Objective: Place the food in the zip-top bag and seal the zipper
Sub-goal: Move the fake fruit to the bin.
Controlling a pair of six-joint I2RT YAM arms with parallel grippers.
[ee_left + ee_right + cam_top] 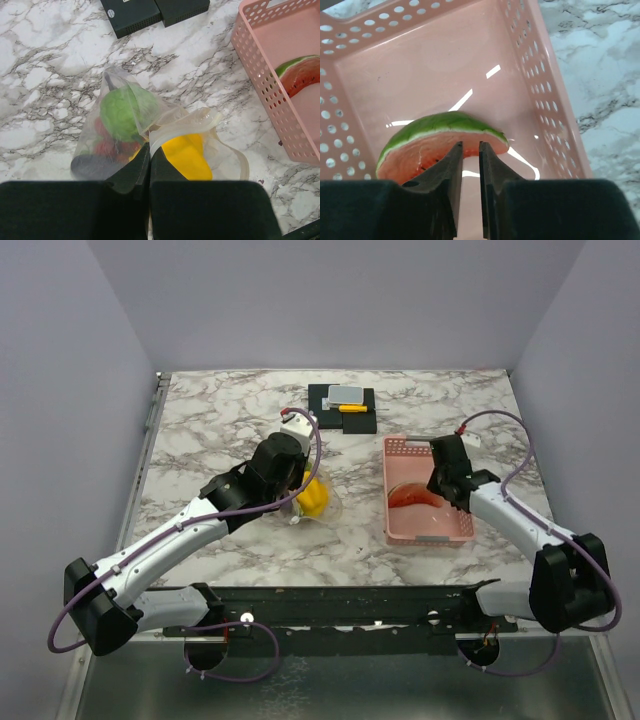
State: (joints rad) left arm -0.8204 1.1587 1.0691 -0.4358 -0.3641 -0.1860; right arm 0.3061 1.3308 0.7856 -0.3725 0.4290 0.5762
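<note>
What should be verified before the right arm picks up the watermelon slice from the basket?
1. The left gripper pinches the zip-top bag: ok, its fingers are shut on the film.
2. The green piece and yellow piece are inside the bag: ok.
3. The right gripper is lined up with the watermelon slice in the pink basket: ok.
4. The right jaws are wide enough for the slice: not ok, only a narrow gap.
5. The bag mouth is open enough to take the slice: cannot tell.
</note>
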